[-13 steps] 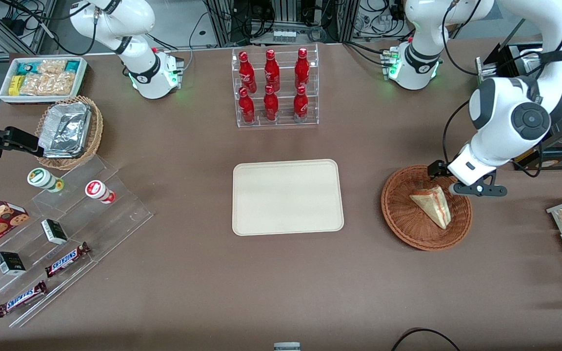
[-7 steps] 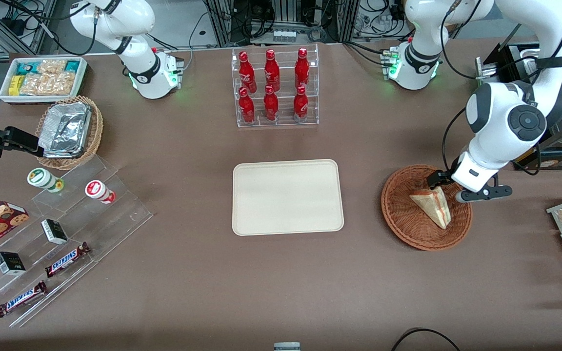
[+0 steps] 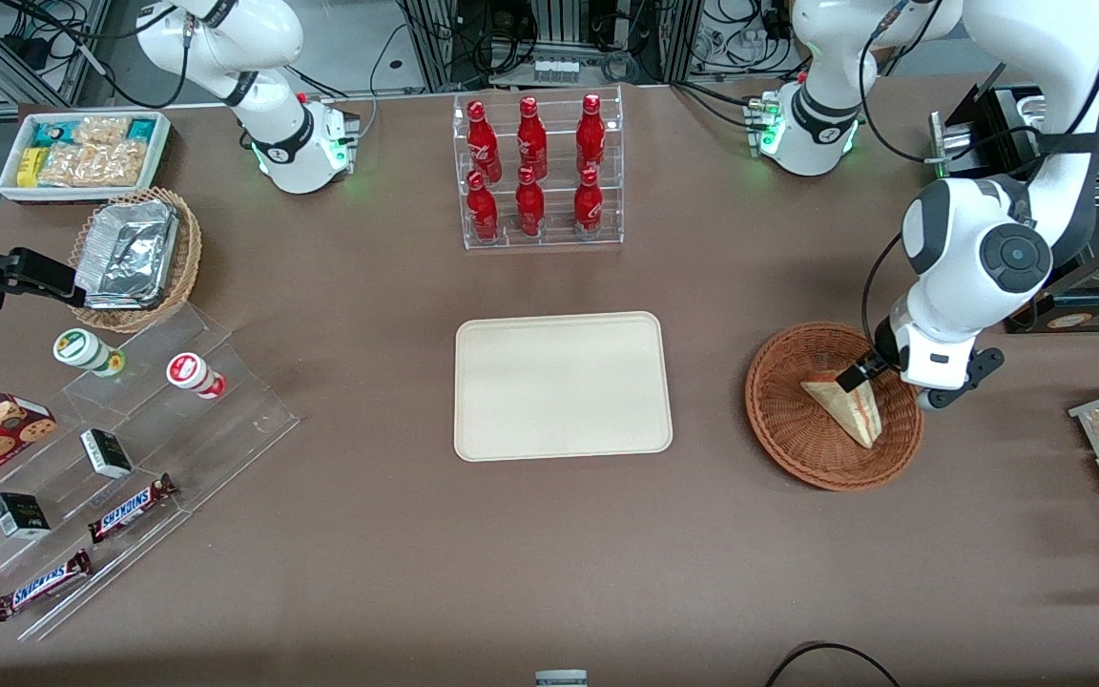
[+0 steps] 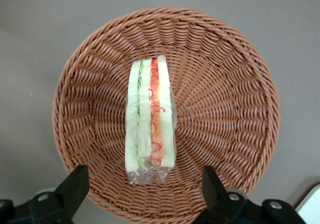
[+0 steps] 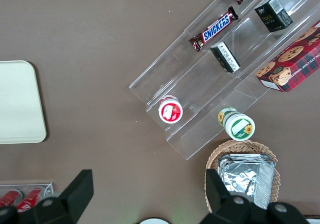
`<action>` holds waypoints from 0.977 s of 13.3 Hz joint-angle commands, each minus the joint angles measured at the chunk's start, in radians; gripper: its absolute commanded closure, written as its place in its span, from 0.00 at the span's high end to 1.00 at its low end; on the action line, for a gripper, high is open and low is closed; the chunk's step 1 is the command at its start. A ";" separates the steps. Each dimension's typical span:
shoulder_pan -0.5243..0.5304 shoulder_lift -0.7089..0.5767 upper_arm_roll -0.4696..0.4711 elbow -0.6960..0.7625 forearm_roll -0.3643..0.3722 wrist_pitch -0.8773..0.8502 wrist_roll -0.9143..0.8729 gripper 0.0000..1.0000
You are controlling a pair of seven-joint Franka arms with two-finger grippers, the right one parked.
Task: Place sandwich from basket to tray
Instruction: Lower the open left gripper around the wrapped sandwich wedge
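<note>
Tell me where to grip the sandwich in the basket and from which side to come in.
Come straight down from above. The sandwich stands on edge in the basket, layers facing up, so the two flat bread faces are the grip surfaces; close across its thickness near the wide end. The gripper hangs open above the basket, a finger to either side of those faces.

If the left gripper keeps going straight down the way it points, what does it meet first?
Most likely the sandwich: the open gripper hangs over the basket, its fingers either side of the wedge's wide end. How high it hangs is unclear.
</note>
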 commanded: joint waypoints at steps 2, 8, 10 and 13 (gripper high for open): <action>0.010 0.034 -0.007 0.021 -0.026 0.010 -0.084 1.00; 0.010 0.092 -0.007 0.047 -0.026 0.015 -0.082 1.00; 0.010 0.127 -0.007 0.067 -0.026 0.015 -0.084 1.00; 0.010 0.171 -0.005 0.084 -0.026 0.021 -0.084 1.00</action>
